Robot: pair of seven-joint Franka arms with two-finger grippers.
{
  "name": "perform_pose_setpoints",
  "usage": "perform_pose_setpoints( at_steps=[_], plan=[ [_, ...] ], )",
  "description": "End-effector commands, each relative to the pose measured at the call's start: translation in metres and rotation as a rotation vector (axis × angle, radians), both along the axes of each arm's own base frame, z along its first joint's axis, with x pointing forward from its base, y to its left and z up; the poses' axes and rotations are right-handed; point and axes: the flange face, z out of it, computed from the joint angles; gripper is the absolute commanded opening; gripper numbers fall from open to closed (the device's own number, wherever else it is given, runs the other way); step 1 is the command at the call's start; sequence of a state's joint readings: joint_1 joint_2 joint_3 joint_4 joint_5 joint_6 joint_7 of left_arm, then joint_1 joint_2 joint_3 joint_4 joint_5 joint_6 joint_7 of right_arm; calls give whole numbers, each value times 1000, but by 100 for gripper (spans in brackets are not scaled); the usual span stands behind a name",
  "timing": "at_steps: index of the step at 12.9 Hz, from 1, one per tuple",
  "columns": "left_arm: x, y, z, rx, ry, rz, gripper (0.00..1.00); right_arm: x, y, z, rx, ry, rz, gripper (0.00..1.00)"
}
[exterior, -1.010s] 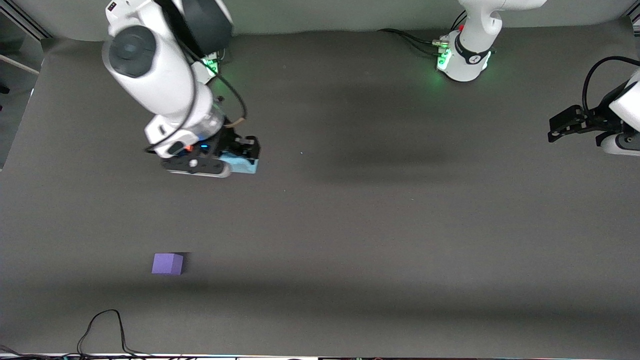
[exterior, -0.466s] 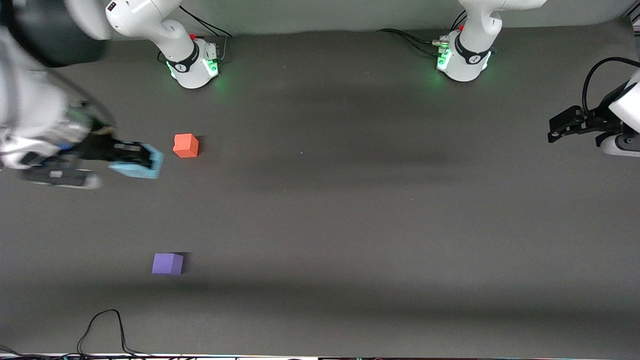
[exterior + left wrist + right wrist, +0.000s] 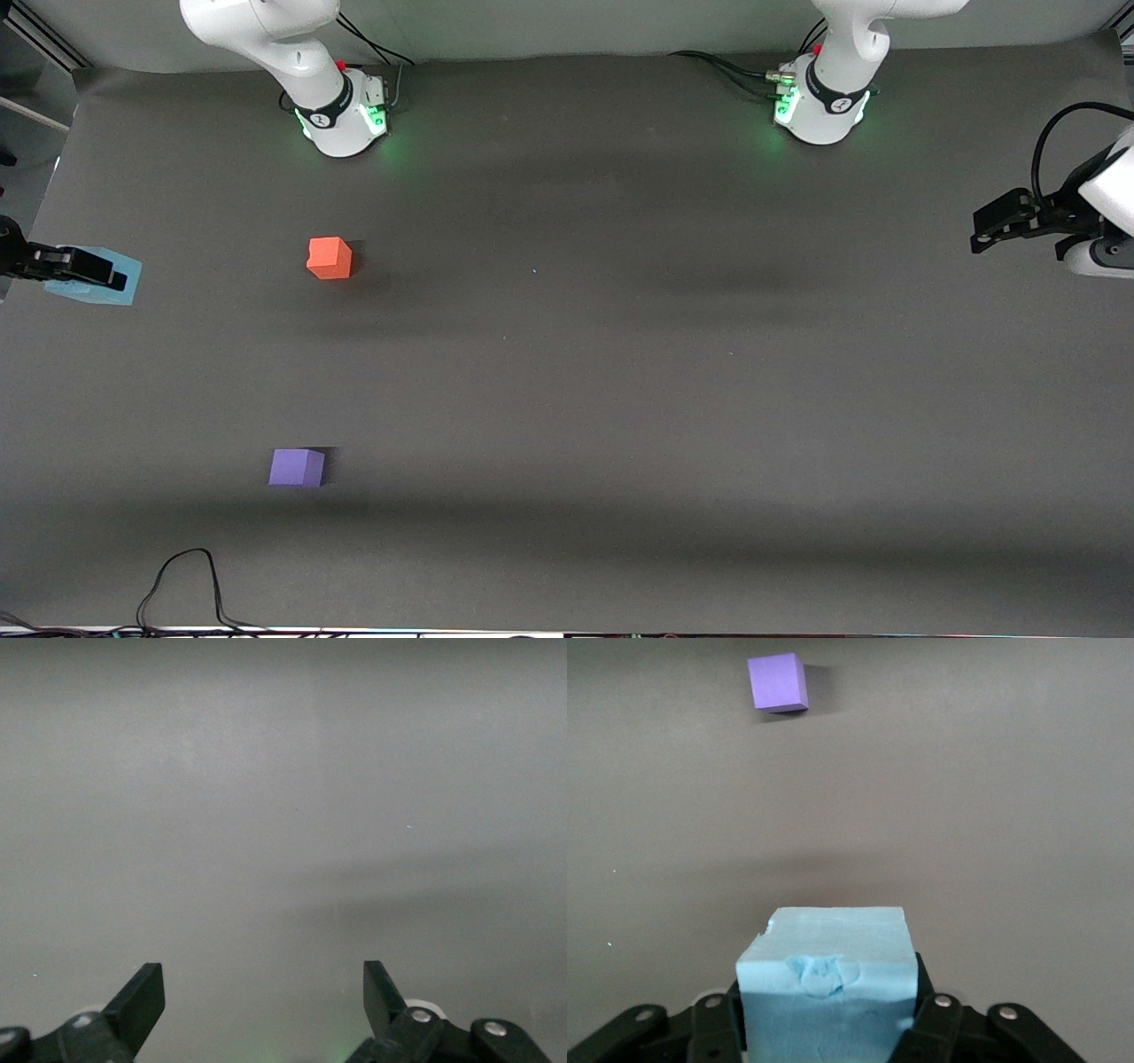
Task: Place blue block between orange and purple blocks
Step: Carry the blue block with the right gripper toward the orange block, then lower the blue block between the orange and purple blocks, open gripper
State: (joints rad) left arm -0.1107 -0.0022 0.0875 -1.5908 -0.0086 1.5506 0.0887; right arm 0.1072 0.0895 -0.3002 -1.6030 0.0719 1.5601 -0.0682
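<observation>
The light blue block (image 3: 97, 294) hangs over the table's edge at the right arm's end, with my right gripper (image 3: 111, 275) shut on it. In the right wrist view the blue block (image 3: 824, 948) fills the space between the black fingers (image 3: 943, 1019), a dent in its top edge. The orange block (image 3: 329, 258) sits on the table nearer the arm bases. The purple block (image 3: 297, 467) lies nearer the front camera, and the right wrist view shows the purple block (image 3: 778, 682) too. My left gripper (image 3: 982, 229) waits open at the left arm's end, and the left wrist view shows this gripper (image 3: 261, 997) holding nothing.
A dark grey mat (image 3: 620, 372) covers the table. The right arm's base (image 3: 341, 115) and the left arm's base (image 3: 819, 106) stand along the back. A black cable (image 3: 190, 576) loops at the front edge, nearer the camera than the purple block.
My right arm has swung from over the orange block out to the right arm's end of the table, carrying the blue block and uncovering the orange block. The left arm has not moved.
</observation>
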Motion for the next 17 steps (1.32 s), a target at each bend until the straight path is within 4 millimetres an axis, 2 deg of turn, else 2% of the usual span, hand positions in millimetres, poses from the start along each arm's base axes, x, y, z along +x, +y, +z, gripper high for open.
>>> perform_pose_setpoints(
  at_steps=[1,2,3,4,6,8,10,13,15,17],
  plan=[
    [0,1,4,13,-8,-16,100,-27,15,-42,8,-62,16,66],
    [0,0,4,11,-8,-17,100,-36,22,-66,9,-83,10,66],
    [0,1,3,13,-6,-16,100,-41,37,-87,20,-84,-14,66],
    [1,1,2,13,-5,-11,100,-44,51,-105,22,-88,-33,66],
    [1,1,2,13,-3,-10,100,-48,66,-146,13,-100,-21,66],
    [1,1,2,13,-3,-10,100,-52,72,-203,6,-130,-60,66],
    [1,1,1,12,-2,-7,100,-52,86,-250,0,-128,-61,66],
    [0,1,1,13,0,-8,100,-57,91,-321,-19,-180,-60,66],
    [0,1,1,13,1,-7,100,-57,95,-358,-25,-199,-55,67],
    [0,0,1,12,2,-5,100,-56,99,-381,-29,-223,-51,67]
  ],
)
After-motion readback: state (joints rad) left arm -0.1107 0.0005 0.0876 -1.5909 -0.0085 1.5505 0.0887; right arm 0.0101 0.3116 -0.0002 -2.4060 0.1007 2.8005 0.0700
